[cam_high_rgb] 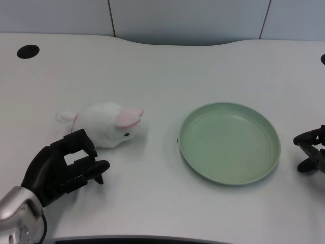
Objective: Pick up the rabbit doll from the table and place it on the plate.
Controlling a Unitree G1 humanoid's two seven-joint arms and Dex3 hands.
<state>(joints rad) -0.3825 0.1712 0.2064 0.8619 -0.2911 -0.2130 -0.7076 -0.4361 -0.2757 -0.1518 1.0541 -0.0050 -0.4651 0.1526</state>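
Rabbit doll (107, 126) lies on its side on the white tabletop (152, 66), left of centre, with the pale green plate (203, 157) well apart to its right and bare. Its long axis runs roughly left to right across the picture — the small tail end points left, the head with its pink-lined ears points right toward the plate, tilted slightly nearer the robot. The left hand (66, 165) sits at the lower left, just below and a little left of the doll; its topmost dark fingers (80, 141) come right up to the doll's near flank, though whether they touch the fur or stop just short I cannot tell. That hand holds nothing: its fingers are curled partway inward but parted, with a visible gap between upper and lower fingers, though the hand is already closed. The doll lies up and slightly right from the palm, so the coming move, as I judge it, is a short reach forward over the body, closing across the short axis — the left hand is far nearer than the right hand (311, 150), which waits at the picture's right edge beyond the plate.
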